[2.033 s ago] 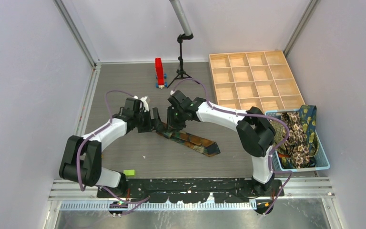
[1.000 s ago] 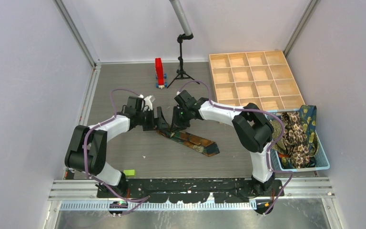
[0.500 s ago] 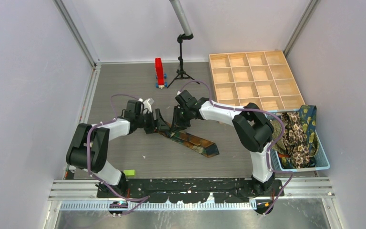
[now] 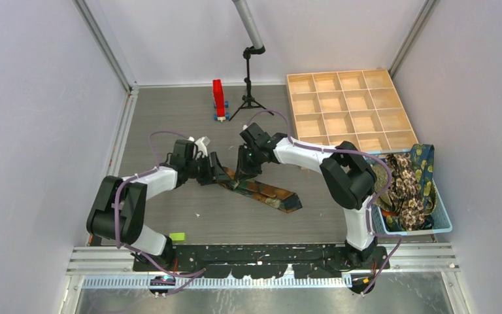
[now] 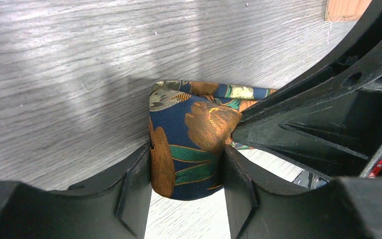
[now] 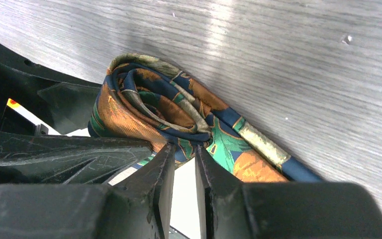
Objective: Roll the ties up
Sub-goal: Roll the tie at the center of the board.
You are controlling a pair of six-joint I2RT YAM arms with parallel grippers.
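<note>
Clamps rolled end of tie (image 5: 189,139) with left pincer (image 5: 186,159), one finger pressed on each side of roll. Pinches fabric layer of same roll with right pincer (image 6: 184,152), fingers nearly together. Places both pincers near centre of worktop (image 4: 170,124), left from 9 o'clock, right from 1 o'clock. Shows unrolled length flat, pointed end toward 4 o'clock. Stores further ties (image 4: 408,186) heaped in basket (image 4: 415,231) at 3 o'clock.

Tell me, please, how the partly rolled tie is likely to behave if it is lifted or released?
Probably floppy: the tie has its unrolled tail lying flat on the table. The coil looks loose, so it may unwind if the right pincer and left pincer release. Its sheen suggests slippery fabric.
</note>
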